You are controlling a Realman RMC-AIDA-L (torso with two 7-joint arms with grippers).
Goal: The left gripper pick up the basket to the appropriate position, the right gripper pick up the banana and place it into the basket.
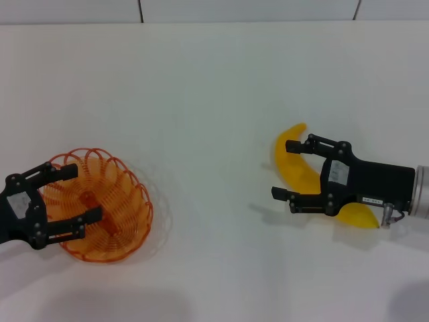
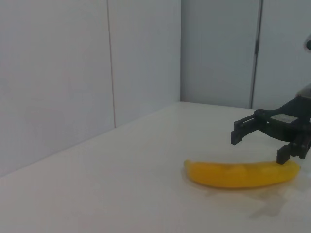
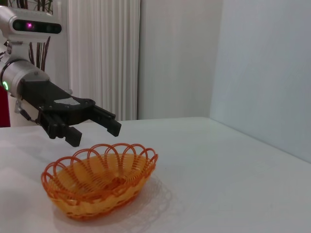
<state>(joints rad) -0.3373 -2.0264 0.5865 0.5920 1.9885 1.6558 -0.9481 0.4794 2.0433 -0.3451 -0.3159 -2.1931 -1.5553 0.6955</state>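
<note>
The orange wire basket (image 1: 110, 215) sits on the white table at the left, and also shows in the right wrist view (image 3: 99, 182). My left gripper (image 1: 87, 192) is open over the basket's near-left rim; the right wrist view shows the left gripper (image 3: 95, 135) hovering just above the rim, not touching it. The yellow banana (image 1: 293, 164) lies flat on the table at the right, also seen in the left wrist view (image 2: 240, 174). My right gripper (image 1: 282, 169) is open and straddles the banana's middle from above; in the left wrist view the right gripper (image 2: 258, 148) is low over the banana.
The white table (image 1: 214, 100) stretches between basket and banana and toward the back. White wall panels (image 1: 248, 10) stand behind the table's far edge. A curtain (image 3: 102, 58) hangs beyond the table on the left arm's side.
</note>
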